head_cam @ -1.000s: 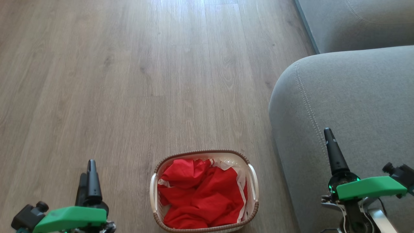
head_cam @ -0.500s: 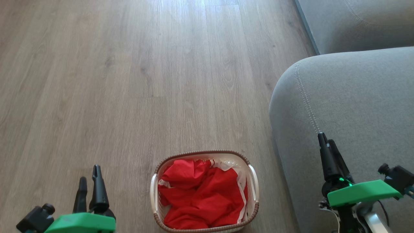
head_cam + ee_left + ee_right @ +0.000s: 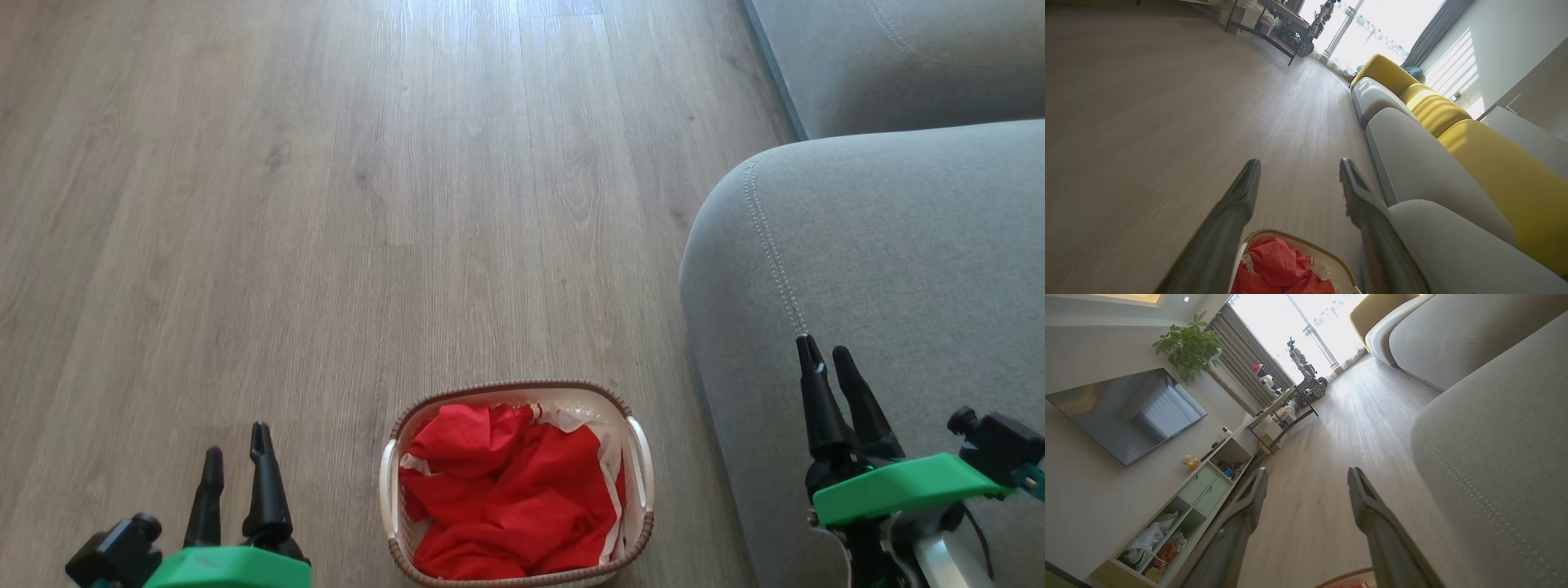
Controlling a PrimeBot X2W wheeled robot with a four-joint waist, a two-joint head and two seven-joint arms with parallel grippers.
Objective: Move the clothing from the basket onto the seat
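The left gripper (image 3: 237, 441) sits low at the lower left of the head view, fingers pointing up the frame over the wooden floor (image 3: 326, 204), jaws spread with nothing between them. The right gripper (image 3: 824, 347) rises at the lower right, its fingers showing against the grey seat (image 3: 898, 245), jaws likewise parted and empty. The red clothing (image 3: 506, 490) lies crumpled inside the white basket (image 3: 514, 384), which stands on the floor between the two grippers, just beside the seat's rounded edge. Neither gripper touches the basket; in the left wrist view its far rim shows low between that gripper's fingers
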